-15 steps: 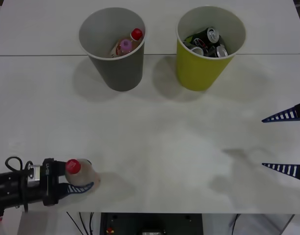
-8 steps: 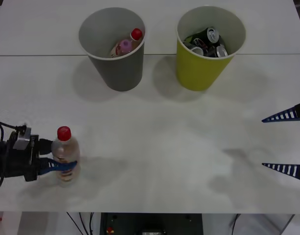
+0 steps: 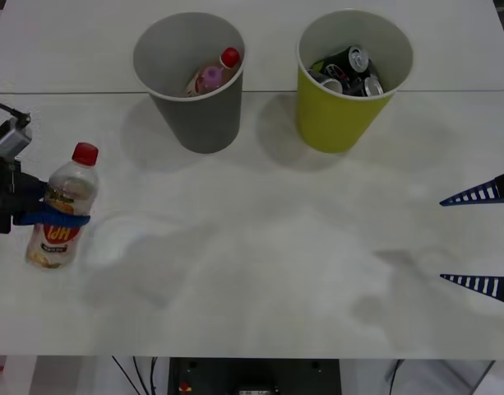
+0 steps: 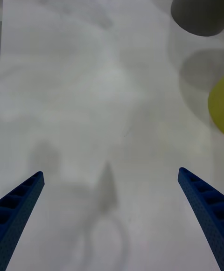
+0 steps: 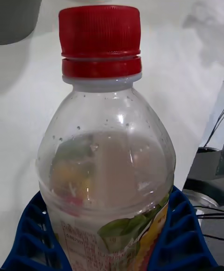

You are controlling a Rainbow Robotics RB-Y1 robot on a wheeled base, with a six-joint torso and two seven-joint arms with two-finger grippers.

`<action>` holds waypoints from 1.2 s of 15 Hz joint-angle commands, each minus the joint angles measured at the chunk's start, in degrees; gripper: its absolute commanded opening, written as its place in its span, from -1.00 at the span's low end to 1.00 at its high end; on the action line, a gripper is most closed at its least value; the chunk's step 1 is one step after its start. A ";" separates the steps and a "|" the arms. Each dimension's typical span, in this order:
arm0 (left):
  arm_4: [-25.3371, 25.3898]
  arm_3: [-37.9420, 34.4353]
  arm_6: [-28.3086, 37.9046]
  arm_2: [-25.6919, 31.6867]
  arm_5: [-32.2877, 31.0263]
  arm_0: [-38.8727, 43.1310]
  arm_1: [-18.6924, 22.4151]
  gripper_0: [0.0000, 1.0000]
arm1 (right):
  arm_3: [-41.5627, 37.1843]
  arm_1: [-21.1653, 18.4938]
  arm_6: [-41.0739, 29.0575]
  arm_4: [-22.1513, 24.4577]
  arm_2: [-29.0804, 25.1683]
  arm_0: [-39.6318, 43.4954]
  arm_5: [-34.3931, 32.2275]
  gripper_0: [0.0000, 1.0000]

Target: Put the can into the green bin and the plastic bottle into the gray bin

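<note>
While your left end effector sat at the far-left edge of the surface, its blue fingers were clamped around the bottle, one on each side of the body over the upper part of the label. You could see the bottle tilted slightly, red cap toward the far side, its base toward the near side. From the left wrist you saw the cap close up, the clear shoulder below it with droplets inside, and the ribbed fingers cupping the bottle on both sides.

Your right end effector was parked at the right edge, near side, fingers spread wide apart and gripping nothing; from the right wrist you saw the two blue tips at the corners with bare surface between them.

You had the gray bin at the far side, left of centre, well apart from the held bottle. A pink-capped bottle and a small red-capped bottle lay inside it. Just to its right stood the green bin, with several dark cans in it. The two bins stood near each other but not touching.
</note>
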 commanded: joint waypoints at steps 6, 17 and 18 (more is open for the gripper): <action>-12.57 -5.66 31.22 -0.02 -7.17 -18.99 7.13 -1.00 | 0.00 0.00 0.00 0.00 0.00 0.00 0.00 1.00; -22.06 16.84 31.22 -33.94 -13.67 -65.84 -6.23 -1.00 | 0.00 0.00 0.00 0.00 0.00 0.00 0.00 1.00; -23.64 19.04 31.22 -33.94 -13.67 -67.42 -8.69 -1.00 | 0.00 0.00 0.00 0.00 0.00 0.00 0.00 1.00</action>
